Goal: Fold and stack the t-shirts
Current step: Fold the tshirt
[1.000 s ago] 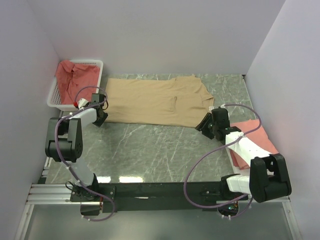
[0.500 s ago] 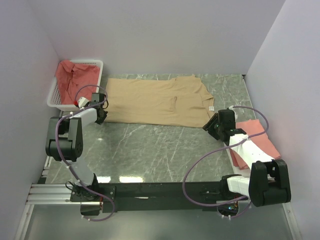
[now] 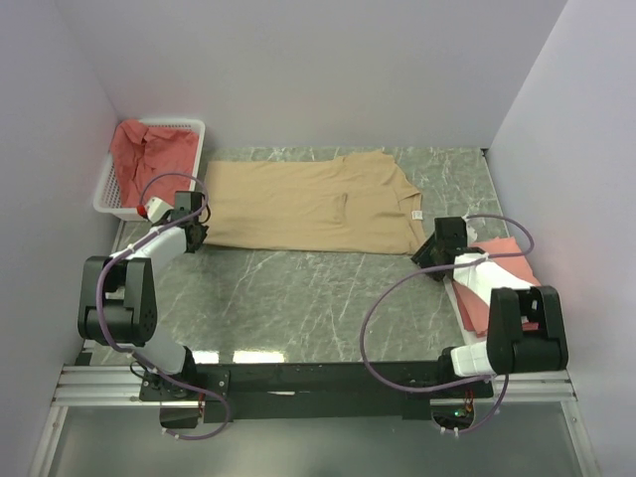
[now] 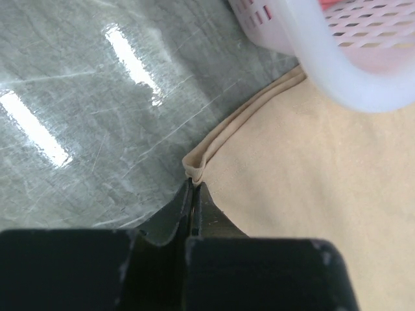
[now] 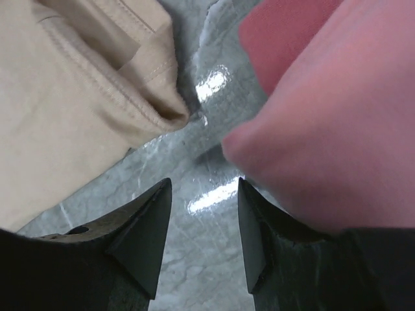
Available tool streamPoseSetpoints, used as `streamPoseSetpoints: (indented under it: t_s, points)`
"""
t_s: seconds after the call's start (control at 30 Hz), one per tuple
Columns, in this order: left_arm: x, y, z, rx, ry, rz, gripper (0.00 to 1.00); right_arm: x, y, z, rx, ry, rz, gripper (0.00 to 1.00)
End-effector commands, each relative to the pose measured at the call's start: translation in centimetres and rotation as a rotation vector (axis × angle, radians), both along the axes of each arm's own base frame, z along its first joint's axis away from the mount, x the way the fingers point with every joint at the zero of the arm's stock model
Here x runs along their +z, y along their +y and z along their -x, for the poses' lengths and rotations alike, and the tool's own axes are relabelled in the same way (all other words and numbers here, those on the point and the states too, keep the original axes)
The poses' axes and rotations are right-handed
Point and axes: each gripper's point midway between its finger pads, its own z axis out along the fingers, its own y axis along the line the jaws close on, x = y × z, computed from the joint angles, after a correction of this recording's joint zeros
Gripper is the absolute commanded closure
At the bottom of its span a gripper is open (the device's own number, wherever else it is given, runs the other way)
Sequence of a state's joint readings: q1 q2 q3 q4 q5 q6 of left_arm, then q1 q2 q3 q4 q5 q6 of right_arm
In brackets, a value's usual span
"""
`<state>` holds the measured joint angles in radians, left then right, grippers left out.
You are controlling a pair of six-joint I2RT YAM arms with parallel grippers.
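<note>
A tan t-shirt [image 3: 308, 204] lies spread flat across the back of the table. My left gripper [image 3: 196, 235] is at its near left corner, shut on the doubled hem [image 4: 194, 165] of the tan t-shirt [image 4: 305, 181]. My right gripper [image 3: 429, 250] stands open just off the shirt's near right corner [image 5: 162, 113], with only bare table between its fingers [image 5: 146, 227]. A folded red t-shirt [image 3: 497, 283] lies at the right under the right arm and fills the right of the right wrist view as the red t-shirt [image 5: 324, 129]. Another red shirt [image 3: 149, 154] sits crumpled in the basket.
A white slotted basket [image 3: 107, 194] stands at the back left, its rim [image 4: 337, 71] close above the held corner. White walls close in the table on the left, back and right. The dark rail with the arm bases [image 3: 318, 378] runs along the near edge.
My left gripper has shut on the tan shirt's left corner and risen slightly. The right gripper has moved right and down, off the shirt, to beside the red stack.
</note>
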<state>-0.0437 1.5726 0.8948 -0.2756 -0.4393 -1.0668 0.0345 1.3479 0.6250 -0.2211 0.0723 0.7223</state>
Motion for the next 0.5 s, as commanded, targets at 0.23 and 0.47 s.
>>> streamPoseSetpoints:
  t_s: [0.23,0.47]
  points:
    - [1.0,0.9,0.5,0.016,-0.016,-0.027,0.99,2.6,-1.0,-5.1,-0.06,-0.113,0.027,0.5]
    - [0.7,0.8,0.4,0.01,-0.014,-0.014,0.99,1.7,-0.5,-6.6,-0.048,-0.081,0.008,0.54]
